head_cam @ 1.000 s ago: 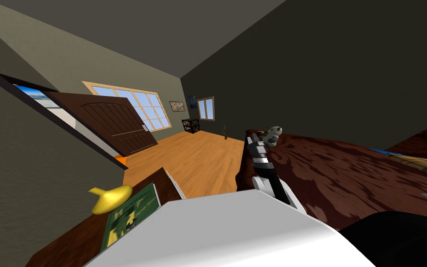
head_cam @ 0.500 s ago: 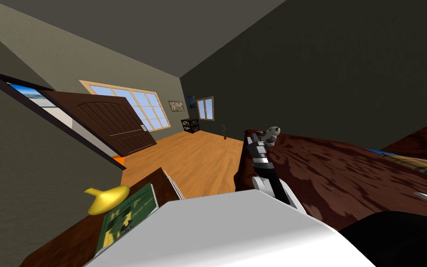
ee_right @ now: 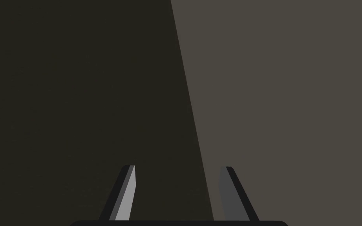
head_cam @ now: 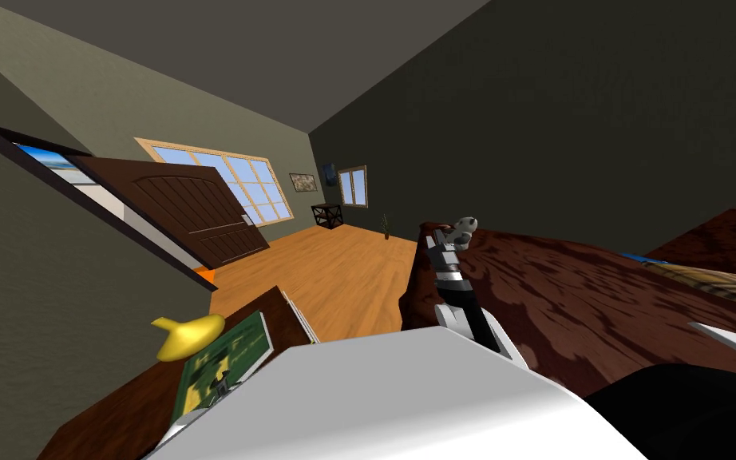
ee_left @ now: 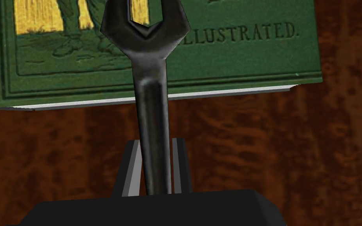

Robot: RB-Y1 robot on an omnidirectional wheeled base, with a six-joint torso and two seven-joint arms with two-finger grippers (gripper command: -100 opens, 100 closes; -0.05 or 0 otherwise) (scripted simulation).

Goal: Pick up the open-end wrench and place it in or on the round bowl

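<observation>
Wrench (ee_left: 152, 117) clamped, green book (ee_left: 235, 59) beyond (reads "ILLUSTRATED.")

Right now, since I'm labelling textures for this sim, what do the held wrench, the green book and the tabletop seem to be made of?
The wrench is likely dark metal with a semi-gloss finish, as pale highlights run along its shank. The green book has a matte cover, cloth or board, with stamped lettering and white page edges. The tabletop looks like reddish-brown wood with mottled grain; its polish is unclear.

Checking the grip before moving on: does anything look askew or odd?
Nothing much stands out. The left pincer is shut on the dark wrench, which leans only slightly between the fingers; the green book beyond lies flat on the wooden table.
</observation>
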